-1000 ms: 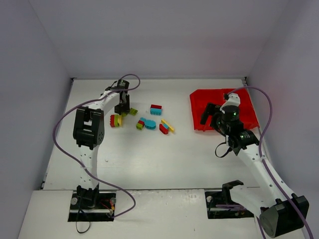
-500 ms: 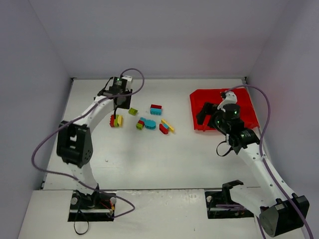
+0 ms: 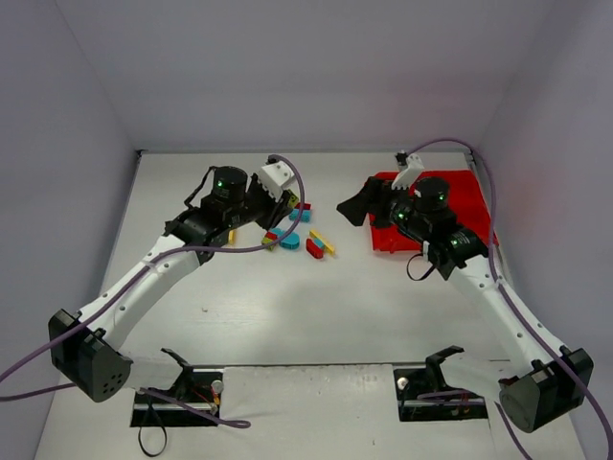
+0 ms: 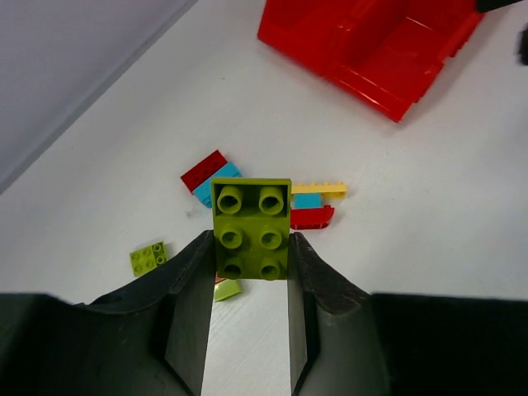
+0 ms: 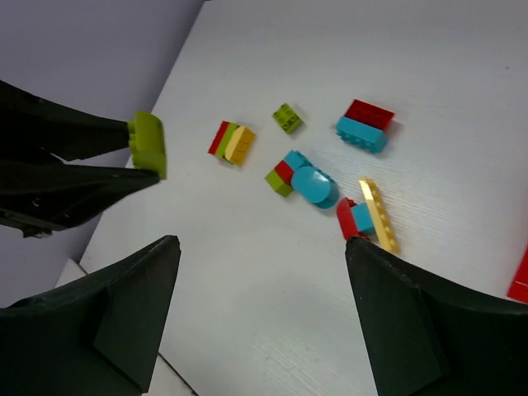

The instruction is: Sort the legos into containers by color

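Six round studs, countable only from the left wrist, top the glossy lime brick (image 4: 252,206) the left tool (image 4: 252,245) clamps; right tool (image 5: 260,285) stands apart.

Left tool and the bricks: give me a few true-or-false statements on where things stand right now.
1. The left tool grips a lime green brick. True.
2. That brick rests on the table. False: it is held in the air above it.
3. The right tool is shut on a red brick. False: it is open and empty.
4. Several loose bricks lie on the table outside the red tray. True.
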You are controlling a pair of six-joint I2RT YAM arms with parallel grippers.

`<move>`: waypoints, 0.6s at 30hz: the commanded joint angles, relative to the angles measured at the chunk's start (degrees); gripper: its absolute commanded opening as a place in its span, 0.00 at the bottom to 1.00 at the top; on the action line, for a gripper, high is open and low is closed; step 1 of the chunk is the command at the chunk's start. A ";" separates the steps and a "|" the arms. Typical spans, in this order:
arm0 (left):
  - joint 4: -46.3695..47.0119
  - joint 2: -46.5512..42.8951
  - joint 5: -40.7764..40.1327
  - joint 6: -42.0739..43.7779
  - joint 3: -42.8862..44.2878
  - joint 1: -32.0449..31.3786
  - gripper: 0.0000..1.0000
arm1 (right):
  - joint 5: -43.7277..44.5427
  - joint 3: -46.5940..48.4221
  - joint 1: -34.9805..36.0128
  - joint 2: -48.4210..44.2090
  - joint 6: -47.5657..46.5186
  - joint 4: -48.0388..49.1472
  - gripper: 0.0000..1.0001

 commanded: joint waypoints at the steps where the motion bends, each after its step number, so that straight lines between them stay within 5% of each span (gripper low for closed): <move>1: 2.80 -2.69 4.73 4.12 0.77 -2.79 0.05 | -3.67 4.49 3.19 1.61 1.76 6.91 0.78; 18: 1.48 -3.04 3.59 5.96 1.29 -9.56 0.05 | -0.68 6.25 12.43 7.42 3.60 11.92 0.73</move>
